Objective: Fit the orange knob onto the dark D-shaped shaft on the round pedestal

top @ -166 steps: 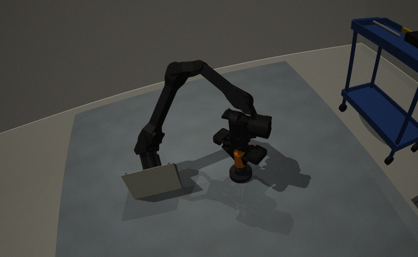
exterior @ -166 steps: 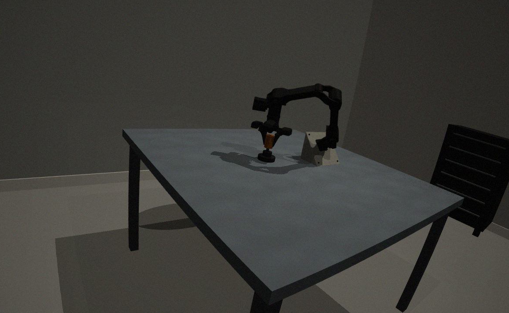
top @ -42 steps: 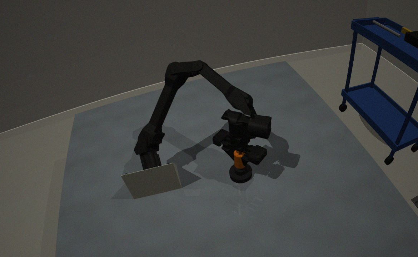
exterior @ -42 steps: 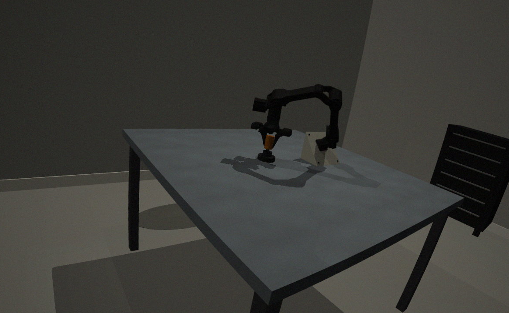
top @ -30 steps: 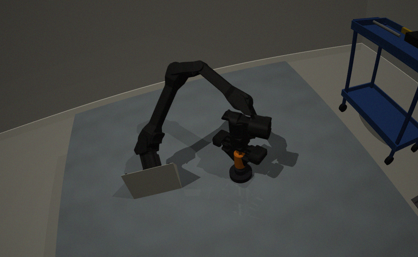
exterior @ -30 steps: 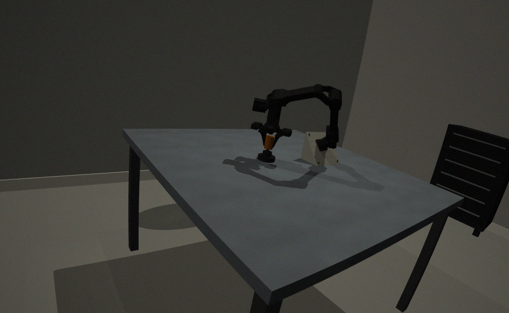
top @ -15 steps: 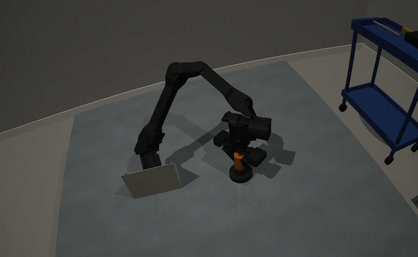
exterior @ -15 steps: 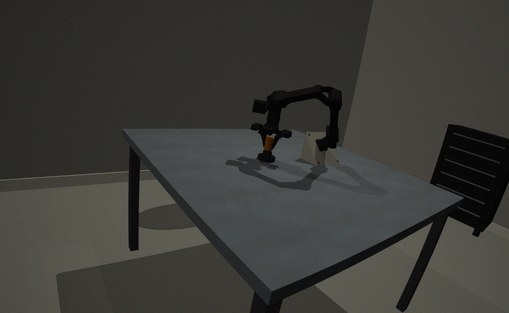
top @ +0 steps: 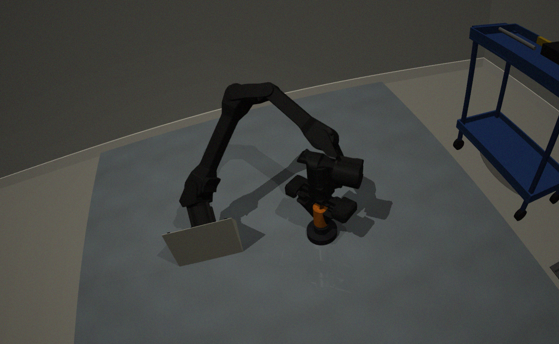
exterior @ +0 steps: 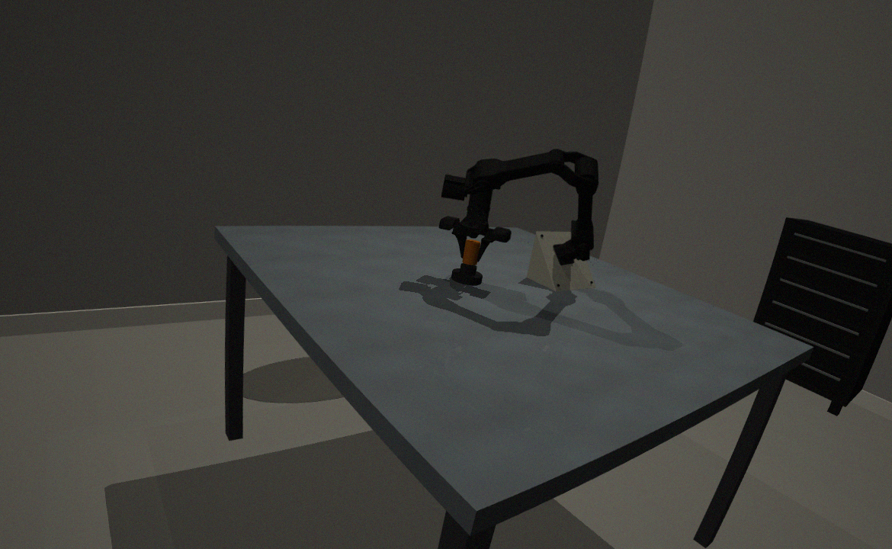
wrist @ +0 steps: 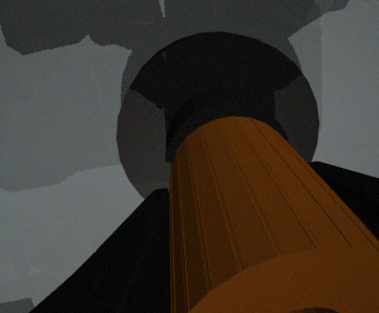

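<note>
The orange knob (top: 319, 221) (exterior: 471, 248) (wrist: 250, 209) is upright over the round dark pedestal (top: 314, 237) (exterior: 466, 280) (wrist: 220, 52). In the exterior view its lower end meets the pedestal's raised collar, with no gap that I can make out. The dark shaft is hidden, and so are its flat side and the flat in the knob's hole. My gripper (top: 320, 216) (exterior: 471, 257) (wrist: 237, 189) points down and is shut on the knob, one finger on each side. In the wrist view the fingertips are beside the knob's lower part, above the pedestal's wide base.
The arm's cream angled mount (top: 204, 243) (exterior: 541, 264) stands on the blue-grey table (top: 273, 299) (exterior: 435, 382), beside the pedestal. A blue cart (top: 506, 143) and a black slatted chair (exterior: 824, 300) stand off the table. Arm shadows fall around the pedestal.
</note>
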You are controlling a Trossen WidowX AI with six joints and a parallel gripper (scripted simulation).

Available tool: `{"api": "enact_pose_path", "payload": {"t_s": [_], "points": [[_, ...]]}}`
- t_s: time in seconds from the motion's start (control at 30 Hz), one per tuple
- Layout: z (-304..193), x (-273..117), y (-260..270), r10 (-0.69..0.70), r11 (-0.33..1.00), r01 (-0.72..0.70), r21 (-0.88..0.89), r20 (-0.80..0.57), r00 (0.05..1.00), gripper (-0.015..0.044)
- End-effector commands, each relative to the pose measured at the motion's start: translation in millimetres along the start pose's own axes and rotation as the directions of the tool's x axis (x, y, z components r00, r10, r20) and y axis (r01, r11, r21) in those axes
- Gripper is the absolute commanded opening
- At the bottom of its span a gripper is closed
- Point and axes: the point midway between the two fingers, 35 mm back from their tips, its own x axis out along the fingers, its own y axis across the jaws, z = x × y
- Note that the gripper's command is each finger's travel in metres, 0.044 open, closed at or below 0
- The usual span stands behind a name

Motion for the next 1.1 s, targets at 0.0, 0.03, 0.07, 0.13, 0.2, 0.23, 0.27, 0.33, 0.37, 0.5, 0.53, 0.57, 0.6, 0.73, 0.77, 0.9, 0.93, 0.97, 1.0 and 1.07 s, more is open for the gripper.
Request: {"api": "enact_pose_path", "payload": {"t_s": [0.0,0.03,0.07,0.13,0.2,0.23,0.27,0.33,0.37,0.5,0.53,0.57,0.6,0.73,0.77,0.9,0.93,0.97,1.0,1.07], "points": [[3.0,0.9,-3.0,-0.009,0.999,0.009,-0.036,0.008,1.0,0.0],[3.2,2.9,-3.0,-0.009,0.999,0.009,-0.049,0.008,1.0,0.0],[3.3,4.0,-3.1,-0.009,0.998,0.009,-0.059,0.008,1.0,0.0],[3.5,5.4,-3.2,-0.009,0.997,0.01,-0.073,0.009,1.0,0.0],[3.6,6.9,-3.1,-0.009,0.998,0.009,-0.066,0.009,1.0,0.0],[3.8,7.6,-3.1,-0.009,0.998,0.009,-0.06,0.009,1.0,0.0],[3.9,7.8,-3.0,-0.009,0.999,0.009,-0.052,0.009,1.0,0.0],[0.3,6.4,-0.3,0.001,0.999,-0.001,-0.045,0.0,1.0,0.0],[0.3,6.4,-0.3,0.001,0.999,-0.001,-0.045,0.0,1.0,0.0],[0.3,6.4,-0.3,0.001,0.999,-0.001,-0.045,0.0,1.0,0.0],[0.3,6.4,-0.3,0.001,0.999,-0.001,-0.045,0.0,1.0,0.0],[0.3,6.4,-0.3,0.001,0.999,-0.001,-0.045,0.0,1.0,0.0026],[0.3,6.4,-0.3,0.001,0.999,-0.001,-0.045,0.0,1.0,0.0053],[0.3,6.4,-0.3,0.001,0.999,-0.001,-0.045,0.0,1.0,0.0157],[0.3,6.4,-0.3,0.001,0.999,-0.001,-0.045,0.0,1.0,0.0184],[0.3,6.4,-0.3,0.001,0.999,-0.001,-0.045,0.0,1.0,0.0289],[0.3,6.4,-0.3,0.001,0.999,-0.001,-0.045,0.0,1.0,0.0315],[0.3,6.4,-0.3,0.001,0.999,-0.001,-0.045,0.0,1.0,0.0341],[0.3,6.4,-0.3,0.001,0.999,-0.001,-0.045,0.0,1.0,0.0368],[0.3,6.4,-0.3,0.001,0.999,-0.001,-0.045,0.0,1.0,0.042]]}}
